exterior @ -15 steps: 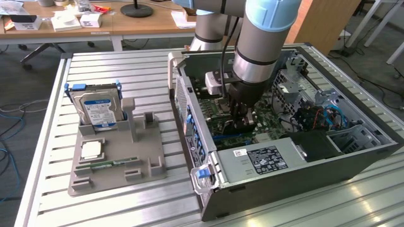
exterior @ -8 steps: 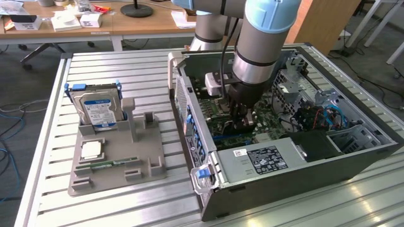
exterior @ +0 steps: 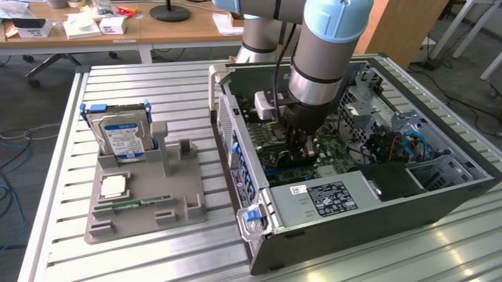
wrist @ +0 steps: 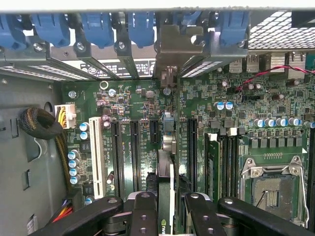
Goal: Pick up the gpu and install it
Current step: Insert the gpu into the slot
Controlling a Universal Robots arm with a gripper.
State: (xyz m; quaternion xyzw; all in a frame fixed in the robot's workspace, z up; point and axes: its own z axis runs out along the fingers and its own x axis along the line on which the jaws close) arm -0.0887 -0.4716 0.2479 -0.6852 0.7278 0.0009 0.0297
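Note:
The gpu (wrist: 168, 147) appears edge-on in the wrist view, a thin card standing upright over the green motherboard (wrist: 133, 103). Its grey metal end bracket (wrist: 177, 44) reaches the case's rear slot openings. My gripper (wrist: 170, 216) is shut on the card, with black fingers (wrist: 143, 211) on either side of it. The card stands between the long black expansion slots; I cannot tell whether it is seated. In the exterior view my gripper (exterior: 300, 154) reaches straight down into the open computer case (exterior: 377, 217).
Blue slot latches (wrist: 98, 27) line the case's rear. A CPU socket (wrist: 270, 189) and a braided cable bundle (wrist: 42, 125) flank the slots. A power supply (exterior: 330, 197) sits close to the gripper. Outside, a grey holder (exterior: 149, 200) carries a hard drive (exterior: 121, 138) and a memory stick (exterior: 133, 204).

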